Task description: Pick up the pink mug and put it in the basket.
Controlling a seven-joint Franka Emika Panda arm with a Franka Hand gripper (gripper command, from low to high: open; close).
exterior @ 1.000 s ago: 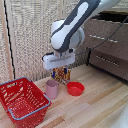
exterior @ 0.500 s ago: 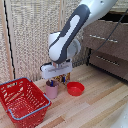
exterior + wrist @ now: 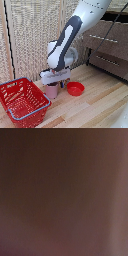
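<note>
Pincer [image 3: 53, 83] down over the pink mug [image 3: 51, 90]; fingers apart. Mug upright on the bench [image 3: 95, 107], just beside the basket [image 3: 30, 111] wall. Wrist view only a brown-pink blur. Likely risks: off-centre squeeze tipping the mug; low lift clipping the basket's rim. Red bowl [image 3: 75, 88] close on the other side, drawers [image 3: 107, 50] behind, neither blocking.

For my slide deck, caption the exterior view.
Robot gripper lowered onto pink mug, between red basket and red bowl.
</note>
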